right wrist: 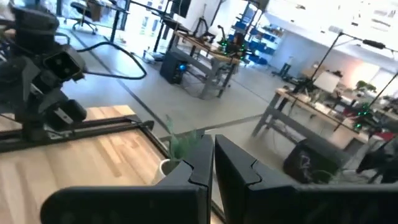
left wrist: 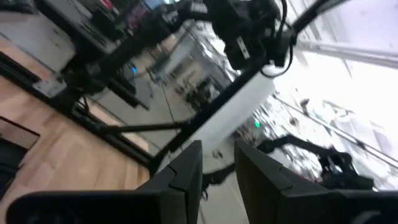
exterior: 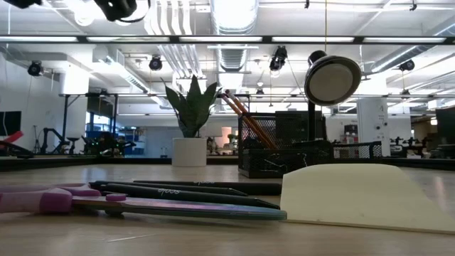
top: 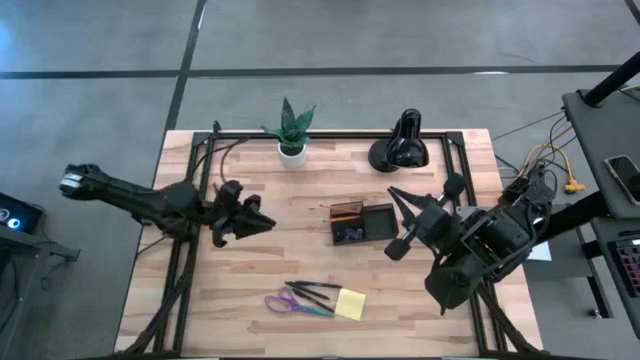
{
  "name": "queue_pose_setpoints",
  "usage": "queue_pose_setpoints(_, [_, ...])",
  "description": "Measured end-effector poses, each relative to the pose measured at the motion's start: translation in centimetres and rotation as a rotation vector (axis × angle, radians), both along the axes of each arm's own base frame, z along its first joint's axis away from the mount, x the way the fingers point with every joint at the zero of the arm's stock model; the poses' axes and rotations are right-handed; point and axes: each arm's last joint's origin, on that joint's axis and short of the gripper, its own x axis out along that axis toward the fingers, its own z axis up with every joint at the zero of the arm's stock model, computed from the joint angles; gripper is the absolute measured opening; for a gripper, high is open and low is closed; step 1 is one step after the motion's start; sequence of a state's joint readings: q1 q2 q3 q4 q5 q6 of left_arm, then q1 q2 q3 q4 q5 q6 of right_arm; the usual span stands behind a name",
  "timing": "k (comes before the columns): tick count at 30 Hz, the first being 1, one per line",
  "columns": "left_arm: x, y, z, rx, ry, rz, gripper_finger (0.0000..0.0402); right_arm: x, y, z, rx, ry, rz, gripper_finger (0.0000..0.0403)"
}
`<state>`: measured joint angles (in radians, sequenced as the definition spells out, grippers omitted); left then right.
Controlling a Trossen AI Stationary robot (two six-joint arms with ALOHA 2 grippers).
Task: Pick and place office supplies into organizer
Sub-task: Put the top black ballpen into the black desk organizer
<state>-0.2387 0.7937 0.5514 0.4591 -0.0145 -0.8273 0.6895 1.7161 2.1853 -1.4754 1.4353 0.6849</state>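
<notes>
The dark organizer (top: pixel 363 222) (exterior: pixel 274 153) sits mid-table with orange pencils (exterior: pixel 242 115) leaning in it. Near the table's front edge lie purple-handled scissors (top: pixel 296 303) (exterior: pixel 85 202), black pens (top: pixel 313 290) (exterior: pixel 178 190) and a yellow sticky pad (top: pixel 350 303) (exterior: pixel 366 197), all flat on the wood. My left gripper (top: pixel 262 221) (left wrist: pixel 218 171) hovers left of the organizer, its fingers a narrow gap apart and holding nothing. My right gripper (top: pixel 396 195) (right wrist: pixel 213 163) hovers just right of the organizer, shut and empty. Both point roughly sideways, close to level.
A potted green plant (top: pixel 292 131) (exterior: pixel 190 131) and a black desk lamp (top: pixel 400 146) (exterior: pixel 331 80) stand along the far edge. A black frame rail (top: pixel 205 160) runs around the tabletop. Bare wood lies between the organizer and the loose items.
</notes>
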Motion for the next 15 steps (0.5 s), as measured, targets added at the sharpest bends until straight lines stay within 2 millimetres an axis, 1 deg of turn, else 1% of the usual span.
queue_pose_setpoints(2, [-0.2, -0.6, 0.0, 0.004, 0.006, 0.027, 0.0077, 0.2, -0.1, 0.0, 0.055, -0.059, -0.013, 0.0009])
queue_pose_setpoints(3, [-0.1, -0.9, -0.2, 0.017, 0.021, 0.028, 0.0077, 0.3, 0.0, 0.2, 0.128, -0.135, -0.022, 0.0009])
queue_pose_setpoints(6, [0.2, -2.4, -1.3, 0.064, 0.098, -0.031, 0.0077, 1.0, 0.4, 0.4, 0.456, -0.41, -0.037, 0.0009])
queue_pose_setpoints(7, [0.3, -2.9, -1.8, 0.077, 0.134, -0.056, 0.0077, 1.1, 0.4, 0.4, 0.514, -0.468, -0.048, 0.0009])
queue_pose_setpoints(8, [0.4, -3.5, -2.3, 0.089, 0.175, -0.082, 0.0077, 1.2, 0.2, 0.4, 0.537, -0.495, -0.062, 0.0009])
queue_pose_setpoints(10, [0.7, -4.6, -3.5, 0.113, 0.265, -0.107, 0.0076, 1.3, -0.3, 0.2, 0.49, -0.454, -0.076, 0.0009])
queue_pose_setpoints(12, [1.0, -5.7, -4.4, 0.144, 0.325, -0.095, 0.0076, 1.5, -0.7, 0.2, 0.401, -0.353, -0.07, 0.0009])
queue_pose_setpoints(13, [1.1, -6.1, -4.6, 0.157, 0.347, -0.08, 0.0076, 1.6, -0.7, 0.0, 0.384, -0.31, -0.058, 0.0009])
queue_pose_setpoints(15, [1.3, -6.9, -4.9, 0.177, 0.371, -0.054, 0.0076, 2.2, -0.5, -0.3, 0.418, -0.293, -0.041, 0.0009])
